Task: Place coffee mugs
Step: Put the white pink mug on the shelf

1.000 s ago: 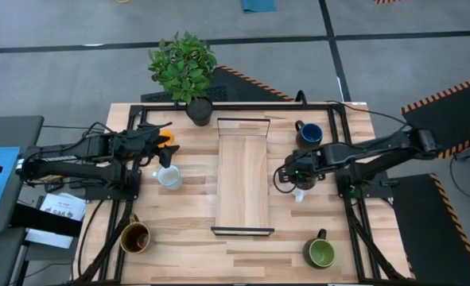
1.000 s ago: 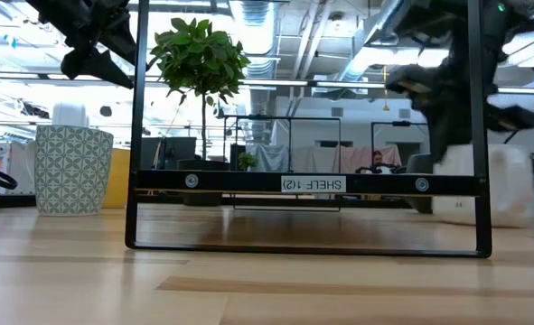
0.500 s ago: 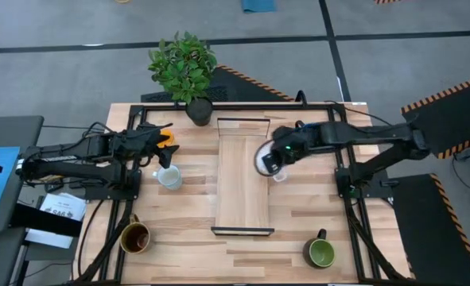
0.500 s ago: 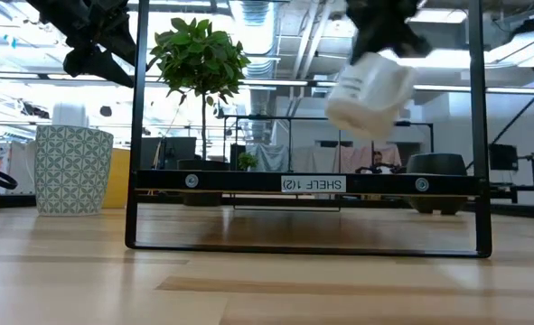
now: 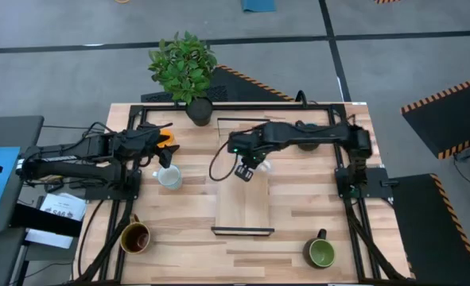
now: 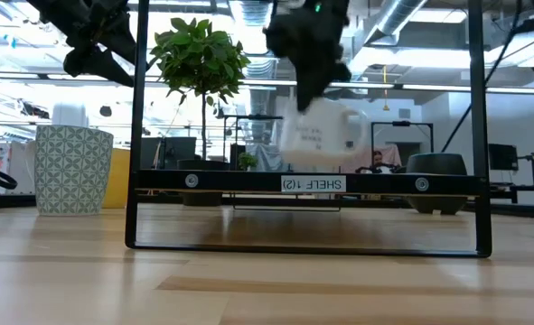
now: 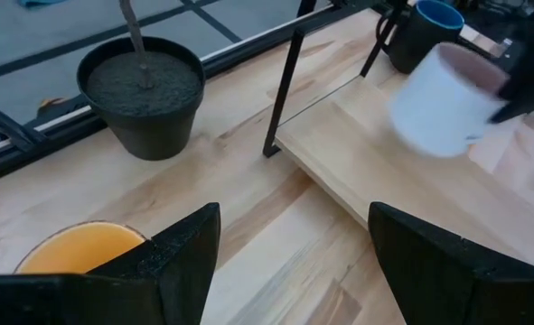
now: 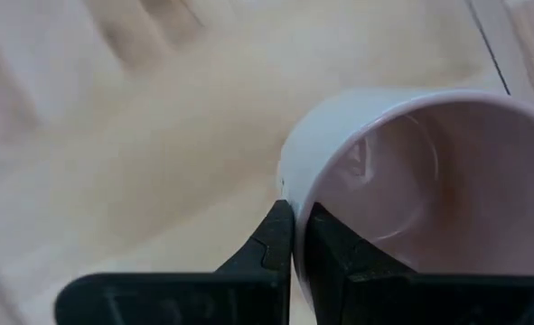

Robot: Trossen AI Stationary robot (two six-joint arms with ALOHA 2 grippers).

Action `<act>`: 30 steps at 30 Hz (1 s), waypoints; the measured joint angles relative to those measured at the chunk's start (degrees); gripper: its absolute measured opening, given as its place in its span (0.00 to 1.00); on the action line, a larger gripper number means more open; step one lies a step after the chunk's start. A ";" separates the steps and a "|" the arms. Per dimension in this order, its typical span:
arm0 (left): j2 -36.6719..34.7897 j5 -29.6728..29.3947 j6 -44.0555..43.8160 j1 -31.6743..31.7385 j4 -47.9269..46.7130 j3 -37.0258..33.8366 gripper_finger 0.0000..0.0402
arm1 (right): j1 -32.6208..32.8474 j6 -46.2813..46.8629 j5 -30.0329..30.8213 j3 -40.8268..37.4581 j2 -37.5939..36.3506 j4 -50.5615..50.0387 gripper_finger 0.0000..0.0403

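- Right claw [image 5: 246, 164] pinches the pale mug [image 6: 323, 135] by its rim, airborne above the wooden shelf [image 5: 242, 208].
- Lower level, settle it mid-shelf before releasing.
- Left claw [image 7: 289, 262] gapes wide near the orange mug [image 7: 77, 248].

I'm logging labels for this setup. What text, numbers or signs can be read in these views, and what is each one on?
"SHELF 1(2)", showing mirrored, on a white sticker on the shelf's black front bar.
Print on the white mug held in the right hand: too blurred to read.
Sheet of paper by the left arm's base: too small to read.
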 joint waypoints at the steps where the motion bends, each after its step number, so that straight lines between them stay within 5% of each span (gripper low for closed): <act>1: 0.01 -0.13 0.00 0.00 -0.03 0.00 0.66 | -0.41 -0.01 0.34 0.48 1.22 -0.26 0.09; 19: 0.02 -1.47 -1.11 0.02 -0.07 0.00 0.66 | -4.85 -0.21 4.00 1.01 5.05 -0.23 0.09; 30: 0.02 -1.49 -1.11 0.02 -0.03 0.00 0.66 | -5.11 -0.20 4.08 1.01 5.08 -1.94 0.21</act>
